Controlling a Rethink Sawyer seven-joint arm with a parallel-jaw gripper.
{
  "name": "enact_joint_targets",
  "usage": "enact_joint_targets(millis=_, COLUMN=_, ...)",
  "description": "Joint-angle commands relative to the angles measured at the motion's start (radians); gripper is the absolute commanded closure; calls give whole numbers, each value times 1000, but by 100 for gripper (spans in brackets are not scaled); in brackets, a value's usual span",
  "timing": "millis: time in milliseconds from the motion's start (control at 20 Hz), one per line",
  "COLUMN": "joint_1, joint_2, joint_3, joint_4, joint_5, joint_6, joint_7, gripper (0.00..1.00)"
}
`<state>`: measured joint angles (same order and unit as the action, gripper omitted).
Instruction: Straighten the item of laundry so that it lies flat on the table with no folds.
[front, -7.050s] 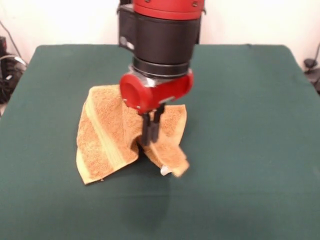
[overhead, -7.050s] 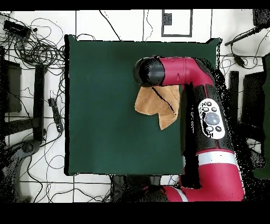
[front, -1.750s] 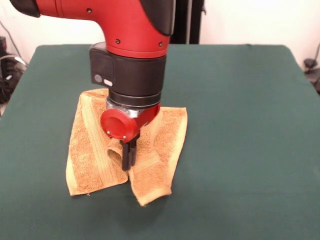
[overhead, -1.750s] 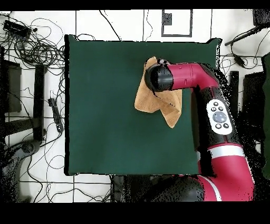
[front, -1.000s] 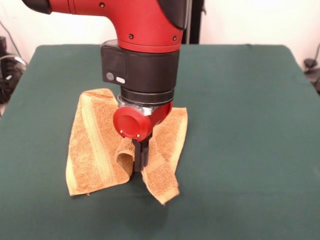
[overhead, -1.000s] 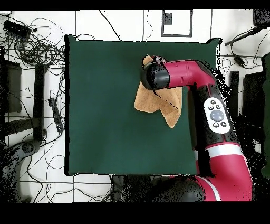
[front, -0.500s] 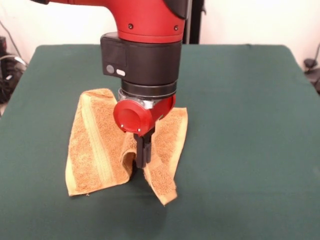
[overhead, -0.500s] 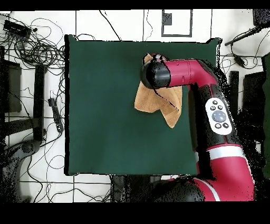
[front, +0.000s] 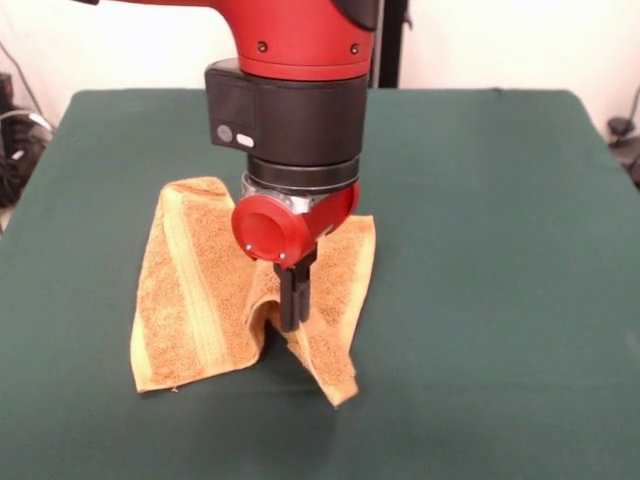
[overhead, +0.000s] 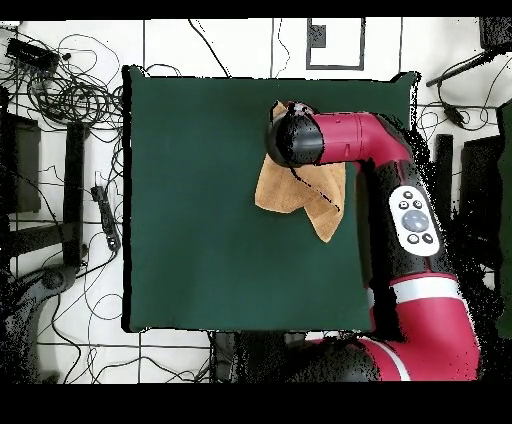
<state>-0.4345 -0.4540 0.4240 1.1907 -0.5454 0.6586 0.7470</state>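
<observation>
Your pincer (front: 291, 318) is pinched narrow on a raised fold of the towel (front: 195, 290), fingers together and pointing straight down from the red wrist. The towel sits on the green desk (front: 480, 250), left of centre in the front view, still crumpled. Its left part lies mostly flat, with a paler woven band running from the far corner to the near edge. The middle is pulled up into a ridge at the pincer, and a narrow flap hangs from there to a corner that hangs free above the desk on the near right. In the overhead view the arm (overhead: 365, 150) covers most of the towel's (overhead: 285, 190) upper part, so you only see a small tip above the arm's end and the towel's lower portion, tapering to a point.
</observation>
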Motion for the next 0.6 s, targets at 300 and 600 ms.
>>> enact_joint_targets(millis=300, joint_1=78, joint_2=10, joint_3=-45, joint_4=86, joint_5=47, joint_6=-5, joint_7=242, gripper=100)
enact_joint_targets(millis=600, joint_1=171, joint_2=-14, joint_3=-237, joint_4=99, joint_5=135, joint_6=-76, joint_7=662, gripper=100)
